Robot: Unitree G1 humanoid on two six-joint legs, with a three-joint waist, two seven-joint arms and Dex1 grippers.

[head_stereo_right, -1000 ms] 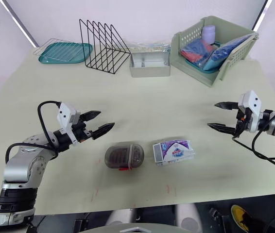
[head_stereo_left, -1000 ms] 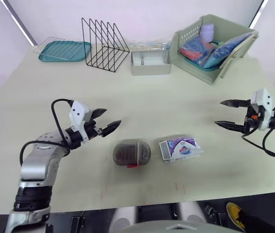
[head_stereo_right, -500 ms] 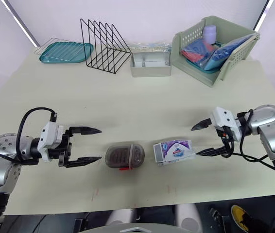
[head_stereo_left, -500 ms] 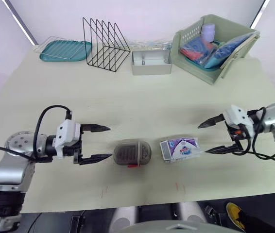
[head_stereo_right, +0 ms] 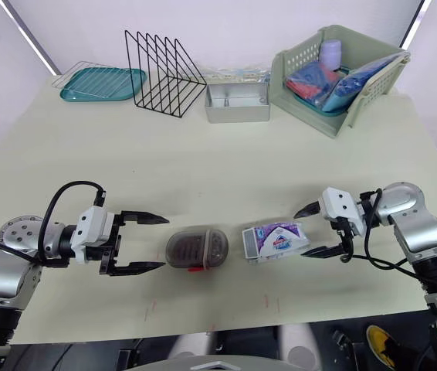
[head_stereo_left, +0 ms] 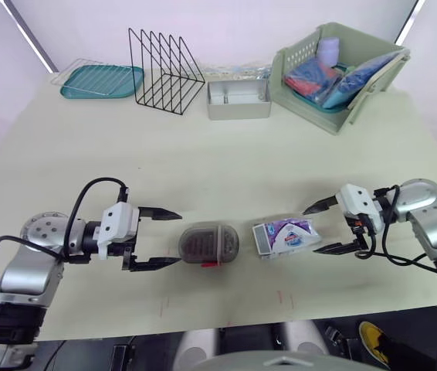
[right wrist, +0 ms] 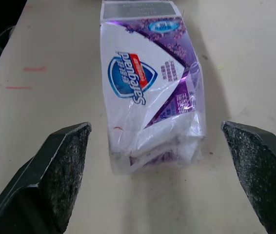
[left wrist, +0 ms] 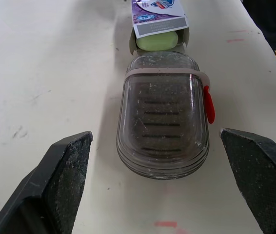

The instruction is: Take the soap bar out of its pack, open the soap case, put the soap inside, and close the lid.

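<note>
Going left to right with 12 o'clock as the far edge of the table point(head_stereo_left: 226, 166): the robot's left gripper point(head_stereo_left: 179, 238) sits low at about 7 o'clock, fingers spread wide. The tips are level with the rounded end of the soap case point(head_stereo_left: 209, 243), one on either side and not touching it. The case is down at 6 o'clock near the front edge. It's a smoky see-through oval with a ribbed floor you can make out through the lid, which is shut, and a little red clasp point(head_stereo_left: 210, 263) on its 6 o'clock side. Just beside it at its 3 o'clock is the soap pack point(head_stereo_left: 286, 236), a purple and white Safeguard box lying flat. The end facing the case is open, and from the left wrist camera you can see the pale green soap bar point(left wrist: 156, 40) poking out of it, so the soap is in its pack. The pack's far end looks pretty crumpled. The right gripper point(head_stereo_left: 310, 231) comes in from 4 o'clock, also spread wide, its fingers straddling that crumpled end with gaps on both sides. Along the back there's a teal tray point(head_stereo_left: 101, 80) at 11, a black wire rack point(head_stereo_left: 166, 69), a metal tin point(head_stereo_left: 238, 100) at 12, and a green basket point(head_stereo_left: 342, 66) of packets at 1.
</note>
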